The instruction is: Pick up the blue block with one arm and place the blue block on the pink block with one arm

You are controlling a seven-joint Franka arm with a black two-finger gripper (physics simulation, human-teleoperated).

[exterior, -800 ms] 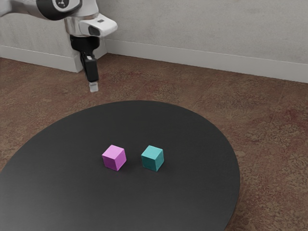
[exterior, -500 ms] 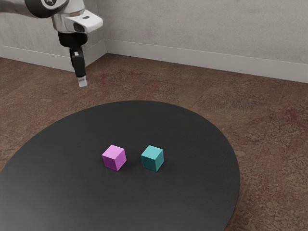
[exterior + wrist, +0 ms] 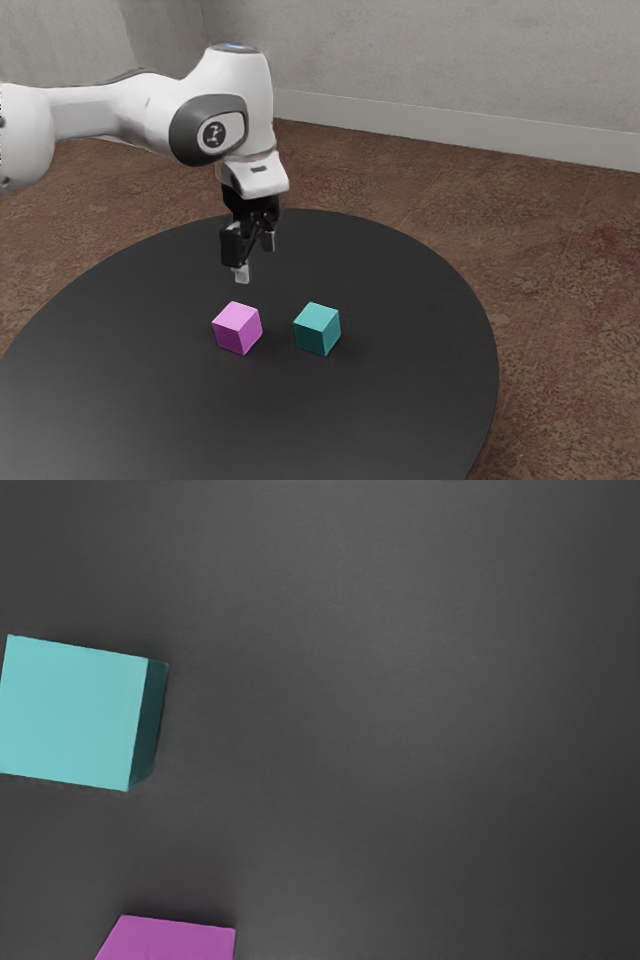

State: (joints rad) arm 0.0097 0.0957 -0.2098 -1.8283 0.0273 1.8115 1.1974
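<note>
Over the round black desk, your arm now hangs low. Half a second ago it was high and well back toward the exterior view's upper left, off the desk altogether, so it has swung in and dropped a long way. The jaws are spread apart and empty, pointing down just behind the pink block and clear of it. The blue block has not shifted. It sits flat on the desk just beside the pink block, on the exterior view's right, with a gap between them. In the wrist view the blue block lies off to one side, not centred, with the pink block at the edge. You have closed in but are not lined up, so you probably need to shift toward the blue block before descending to grasp it.
</note>
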